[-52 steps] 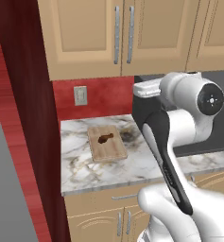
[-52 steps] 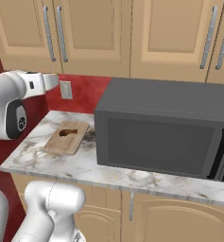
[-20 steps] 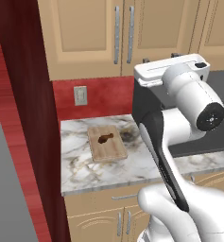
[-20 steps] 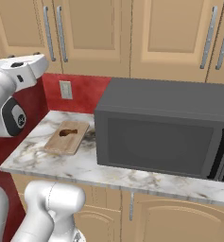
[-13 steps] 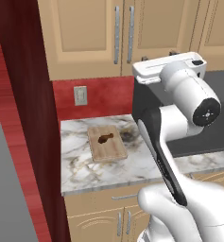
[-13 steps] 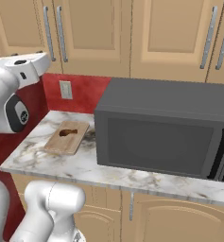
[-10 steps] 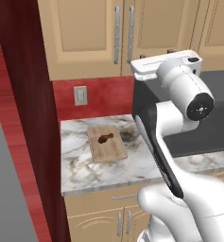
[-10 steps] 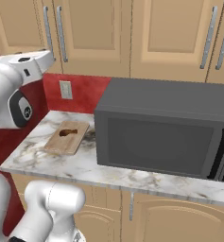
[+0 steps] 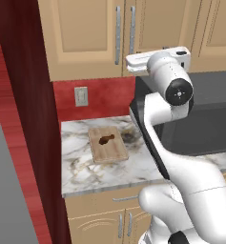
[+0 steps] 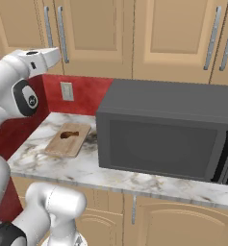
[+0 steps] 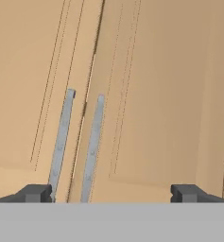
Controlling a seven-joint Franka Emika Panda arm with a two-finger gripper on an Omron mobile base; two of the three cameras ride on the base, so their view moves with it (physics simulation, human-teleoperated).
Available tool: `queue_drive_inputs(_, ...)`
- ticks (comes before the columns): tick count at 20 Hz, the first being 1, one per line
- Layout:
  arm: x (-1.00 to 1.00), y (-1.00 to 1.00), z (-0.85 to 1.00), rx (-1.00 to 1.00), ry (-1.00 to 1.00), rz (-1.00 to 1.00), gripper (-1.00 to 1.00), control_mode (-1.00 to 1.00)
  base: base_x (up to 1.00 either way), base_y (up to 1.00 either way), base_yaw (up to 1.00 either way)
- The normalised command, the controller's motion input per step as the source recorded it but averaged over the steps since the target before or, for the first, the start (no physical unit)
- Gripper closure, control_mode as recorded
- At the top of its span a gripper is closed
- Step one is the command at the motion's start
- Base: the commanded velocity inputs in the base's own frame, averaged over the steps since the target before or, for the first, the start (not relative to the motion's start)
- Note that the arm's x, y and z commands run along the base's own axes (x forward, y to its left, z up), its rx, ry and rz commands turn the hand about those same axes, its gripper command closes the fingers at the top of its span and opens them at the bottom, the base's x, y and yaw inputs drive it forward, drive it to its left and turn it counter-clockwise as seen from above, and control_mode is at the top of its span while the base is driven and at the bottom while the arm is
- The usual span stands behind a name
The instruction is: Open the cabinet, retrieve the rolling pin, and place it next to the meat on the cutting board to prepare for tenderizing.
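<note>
The cabinet hangs above the counter with both doors shut; its two silver bar handles run side by side in the hand view, left of centre. My gripper is open and faces the doors a short way off, its fingertips spread wide and nothing between them. The arm's hand is raised level with the handles' lower ends. Below on the counter lies the cutting board, carrying the dark meat; both are also in the right base view, board and meat. The rolling pin is hidden.
A large grey microwave stands on the marble counter right of the board. A red wall with an outlet is behind, a dark red panel at the left. More tan wall cabinets hang above the microwave.
The arm has lifted the hand from microwave height up to the bottom of the cabinet handles, and a little to the left. Board and meat have stayed put.
</note>
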Motion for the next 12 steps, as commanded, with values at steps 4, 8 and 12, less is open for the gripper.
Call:
queue_drive_inputs(4, 0.24, 0.15, -0.01, 0.01, 0.03, -0.12, -1.0, -1.0, 0.0, 0.0, 0.0)
queue_drive_inputs(8, 0.22, 0.22, -0.02, 0.05, 0.02, -0.09, -1.0, -1.0, 0.0, 0.0, 0.0)
queue_drive_inputs(12, 0.35, 0.15, 0.0, 0.07, 0.05, -0.02, -1.0, -1.0, 0.0, 0.0, 0.0)
